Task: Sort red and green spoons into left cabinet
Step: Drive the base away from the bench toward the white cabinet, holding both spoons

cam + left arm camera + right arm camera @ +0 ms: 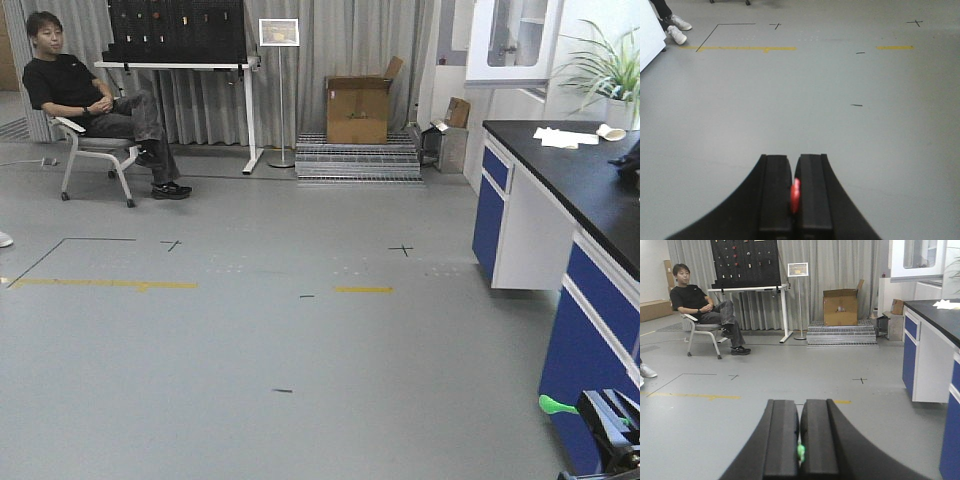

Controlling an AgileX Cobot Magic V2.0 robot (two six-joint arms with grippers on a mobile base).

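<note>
The left arm's jaws are clamped on the red spoon (795,195). Only a sliver of red shows between the black pads, at 6 o'clock in the left wrist view. The right arm's jaws are clamped the same way on the green spoon (800,452). In the front view its green end pokes out toward 9 o'clock from the jaws.

Beyond lies grey floor (790,100) with tape marks. A seated man (90,100) is at 10 o'clock, a cardboard box (357,110) at 12, and a black-topped table (560,170) at 3. Cabinets are in view on the right.

Risk: both grips look thin, so either slim spoon could pivot or slip while the robot travels. The protruding green end could also catch on a shelf edge.
</note>
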